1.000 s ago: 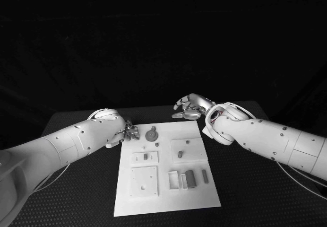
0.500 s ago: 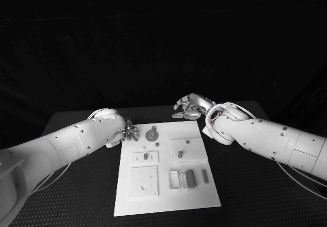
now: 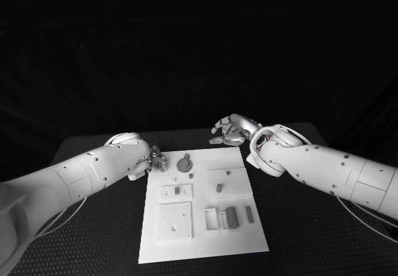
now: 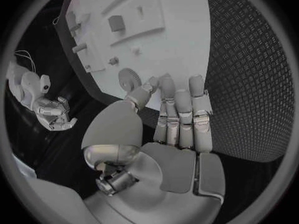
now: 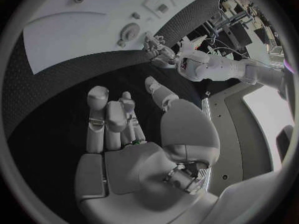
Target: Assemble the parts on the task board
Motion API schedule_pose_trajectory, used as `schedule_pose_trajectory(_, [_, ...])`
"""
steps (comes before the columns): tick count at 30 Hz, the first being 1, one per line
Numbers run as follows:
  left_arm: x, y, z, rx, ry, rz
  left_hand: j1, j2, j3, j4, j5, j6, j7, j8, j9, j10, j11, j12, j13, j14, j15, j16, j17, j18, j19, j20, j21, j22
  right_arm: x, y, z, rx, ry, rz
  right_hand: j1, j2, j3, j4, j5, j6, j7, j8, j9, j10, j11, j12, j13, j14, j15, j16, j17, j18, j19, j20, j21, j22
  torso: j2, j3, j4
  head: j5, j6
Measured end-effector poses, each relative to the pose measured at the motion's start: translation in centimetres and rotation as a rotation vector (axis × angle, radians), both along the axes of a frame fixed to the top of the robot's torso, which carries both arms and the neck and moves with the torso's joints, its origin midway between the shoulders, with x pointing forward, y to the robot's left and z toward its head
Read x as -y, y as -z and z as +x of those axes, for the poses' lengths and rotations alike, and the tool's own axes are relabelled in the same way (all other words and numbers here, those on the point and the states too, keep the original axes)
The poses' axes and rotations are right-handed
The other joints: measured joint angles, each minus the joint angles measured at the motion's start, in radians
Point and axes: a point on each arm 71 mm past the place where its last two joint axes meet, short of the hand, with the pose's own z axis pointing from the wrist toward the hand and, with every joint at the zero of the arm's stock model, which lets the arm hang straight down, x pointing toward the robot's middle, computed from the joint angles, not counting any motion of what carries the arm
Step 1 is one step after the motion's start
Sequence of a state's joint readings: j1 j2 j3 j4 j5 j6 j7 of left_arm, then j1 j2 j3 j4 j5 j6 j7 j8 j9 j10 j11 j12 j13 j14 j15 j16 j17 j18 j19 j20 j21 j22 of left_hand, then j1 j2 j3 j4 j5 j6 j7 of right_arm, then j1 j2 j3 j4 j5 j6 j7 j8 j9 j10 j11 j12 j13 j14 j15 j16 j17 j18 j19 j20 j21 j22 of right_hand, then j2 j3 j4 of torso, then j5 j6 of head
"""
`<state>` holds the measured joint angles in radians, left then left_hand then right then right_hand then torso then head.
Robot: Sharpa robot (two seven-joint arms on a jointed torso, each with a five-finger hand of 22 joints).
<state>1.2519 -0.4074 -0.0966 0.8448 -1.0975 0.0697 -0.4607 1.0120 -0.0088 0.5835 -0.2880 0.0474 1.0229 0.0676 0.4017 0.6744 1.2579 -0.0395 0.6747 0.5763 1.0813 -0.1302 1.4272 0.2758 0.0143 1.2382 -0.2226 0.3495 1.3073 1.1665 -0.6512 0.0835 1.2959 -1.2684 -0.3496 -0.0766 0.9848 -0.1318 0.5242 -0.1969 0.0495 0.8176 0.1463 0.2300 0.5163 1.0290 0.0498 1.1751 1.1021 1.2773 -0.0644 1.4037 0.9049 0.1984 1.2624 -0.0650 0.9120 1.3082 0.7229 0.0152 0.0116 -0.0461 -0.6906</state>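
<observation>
Head view: little has moved since a second ago.
Left hand (image 3: 157, 160) hovers beside the task board (image 3: 203, 230), near its gear (image 3: 183, 165), fingers closed on a small part; right hand (image 3: 230, 130) beyond the board's far edge, fingers apart, empty.

We see a black table (image 3: 99, 241) with a finely dimpled surface. The white task board (image 3: 203, 247) lies flat on it at the middle, its long sides running from near to far.

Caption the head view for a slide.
Left hand holding a small part beside the gear on the task board, right hand empty beyond its far edge.
</observation>
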Motion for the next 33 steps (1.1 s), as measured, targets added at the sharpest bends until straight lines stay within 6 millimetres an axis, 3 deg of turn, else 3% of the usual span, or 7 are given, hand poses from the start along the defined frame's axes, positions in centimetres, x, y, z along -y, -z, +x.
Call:
schedule_pose_trajectory(12, [-0.7, 0.1, -0.1, -0.021, -0.036, -0.040, -0.004, 0.012, 0.000, 0.000, 0.000, 0.005, -0.005, 0.002, 0.000, 0.004, -0.002, 0.006, 0.001, 0.006, -0.002, 0.001, 0.002, 0.000, 0.003, -0.002, 0.008, 0.001, 0.1, 0.0, 0.0, -0.001, 0.002, 0.000, 0.000, 0.000, -0.001, 0.001, 0.000, 0.001, 0.001, 0.000, 0.000, 0.000, 0.000, 0.000, 0.000, 0.000, 0.000, 0.000, 0.000, 0.000, 0.003, 0.000, -0.004, 0.000, 0.000, -0.0007, 0.0016, 0.002, 0.001])
schedule_pose_trajectory(15, [-0.7, 0.2, -0.2, -0.025, -0.038, -0.047, 0.020, 0.041, -0.001, 0.001, 0.000, 0.006, -0.005, 0.010, 0.000, 0.007, -0.005, 0.006, 0.001, 0.015, -0.007, 0.001, 0.002, 0.000, 0.014, -0.011, 0.008, 0.001, 0.1, 0.0, 0.0, -0.001, 0.002, 0.000, 0.000, 0.000, -0.001, 0.001, 0.000, 0.001, 0.001, 0.000, 0.000, 0.000, 0.000, 0.000, 0.000, 0.000, 0.000, 0.000, 0.000, 0.000, 0.004, 0.001, -0.004, 0.000, 0.000, -0.0012, 0.0016, 0.003, 0.002])
schedule_pose_trajectory(33, [-2.2, -0.1, -1.7, -0.058, -0.088, -0.140, 0.020, 0.041, -0.003, 0.000, -0.001, 0.006, -0.005, 0.009, 0.006, 0.008, -0.006, 0.006, 0.001, 0.020, -0.009, 0.005, 0.004, 0.000, 0.017, -0.013, 0.012, 0.001, 0.7, 0.0, 0.0, -0.002, 0.012, -0.002, 0.000, 0.000, -0.001, 0.001, 0.000, 0.001, 0.001, 0.000, 0.000, 0.000, 0.000, 0.000, -0.001, 0.000, 0.000, 0.000, 0.000, 0.000, 0.001, -0.001, -0.004, 0.000, -0.004, -0.0007, 0.0042, 0.009, 0.007])
